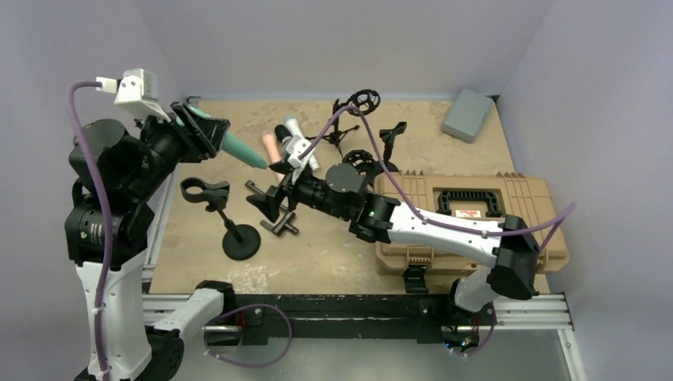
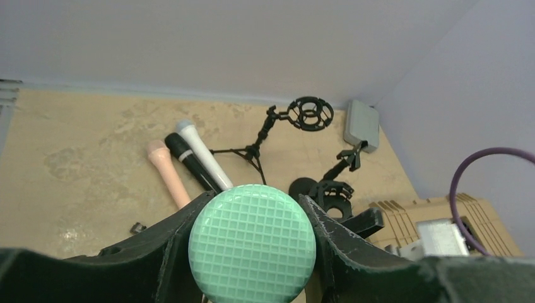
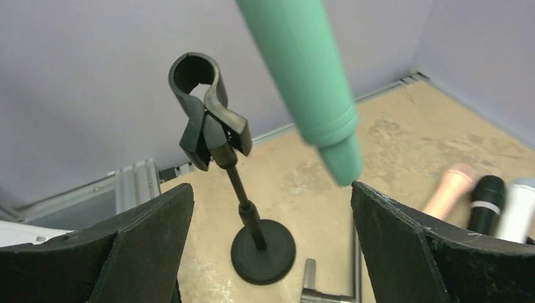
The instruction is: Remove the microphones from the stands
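Your mic [image 1: 238, 147] is the mint-green one, with a grid-textured round head and a body tapering to a narrow tail. It's up off the table [image 1: 333, 254], tilted with the tail pointing down and to the right, and the head end is pinched in the left gripper [image 1: 200, 127]. The stand [image 1: 224, 216] is black, 1 thin stem on a round base. It sits upright on the table's left side with a C-shaped clip on top, not touching the mic.

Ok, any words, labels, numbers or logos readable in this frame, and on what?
No text reads clearly.
On the tan case, a red-and-white label: too small and blurred to read.
No markings visible on the green microphone or the stand.
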Motion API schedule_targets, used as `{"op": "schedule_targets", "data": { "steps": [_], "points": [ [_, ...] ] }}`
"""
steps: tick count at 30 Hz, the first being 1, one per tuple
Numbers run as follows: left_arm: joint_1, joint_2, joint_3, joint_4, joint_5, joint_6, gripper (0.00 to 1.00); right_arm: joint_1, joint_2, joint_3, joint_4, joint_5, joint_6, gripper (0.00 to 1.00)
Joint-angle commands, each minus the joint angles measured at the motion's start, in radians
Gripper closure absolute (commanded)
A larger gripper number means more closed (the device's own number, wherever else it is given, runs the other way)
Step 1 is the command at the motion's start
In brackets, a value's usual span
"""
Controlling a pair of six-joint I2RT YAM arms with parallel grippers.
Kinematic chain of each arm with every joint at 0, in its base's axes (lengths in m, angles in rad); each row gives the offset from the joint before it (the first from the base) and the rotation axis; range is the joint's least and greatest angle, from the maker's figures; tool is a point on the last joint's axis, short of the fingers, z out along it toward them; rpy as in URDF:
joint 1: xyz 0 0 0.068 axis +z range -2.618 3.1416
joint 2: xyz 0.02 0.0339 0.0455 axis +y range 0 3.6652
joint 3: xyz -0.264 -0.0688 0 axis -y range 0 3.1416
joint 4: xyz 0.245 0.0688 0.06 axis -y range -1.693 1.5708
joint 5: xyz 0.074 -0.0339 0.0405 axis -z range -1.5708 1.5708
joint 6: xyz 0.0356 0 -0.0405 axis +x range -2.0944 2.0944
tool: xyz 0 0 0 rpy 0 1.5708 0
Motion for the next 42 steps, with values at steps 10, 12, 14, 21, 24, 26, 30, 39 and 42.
{"op": "schedule_targets", "data": {
  "steps": [10,12,14,21,24,26,30,39,42],
  "points": [
    [0.000,0.053,-0.103,0.005,0.335,-0.067,1.00,-0.034,-0.061,0.098,-0.188,0.063,-0.014,0.20],
    [0.000,0.053,-0.120,0.017,0.365,-0.081,1.00,-0.034,-0.045,0.105,-0.187,0.063,-0.004,0.25],
    [0.000,0.054,-0.135,0.028,0.394,-0.097,1.00,-0.034,-0.039,0.099,-0.178,0.065,0.005,0.31],
    [0.000,0.057,-0.150,0.002,0.288,-0.107,0.98,-0.035,-0.035,0.045,-0.082,0.100,0.012,1.00],
    [0.001,0.030,-0.152,-0.019,0.139,-0.109,0.30,-0.037,0.007,0.070,-0.059,0.129,0.027,1.00],
    [0.000,-0.008,-0.163,-0.023,0.027,-0.084,0.09,-0.042,0.058,0.112,-0.073,0.161,0.042,1.00],
    [0.001,-0.105,-0.177,-0.035,-0.241,0.003,0.07,-0.063,0.157,0.193,-0.110,0.238,0.074,1.00],
    [-0.008,-0.269,-0.284,-0.026,-0.389,0.081,0.11,-0.132,0.524,0.636,-0.378,0.400,0.099,1.00],
    [-0.016,-0.273,-0.291,-0.036,-0.350,0.088,0.12,-0.160,0.638,0.753,-0.437,0.379,0.091,1.00]
  ]
}}
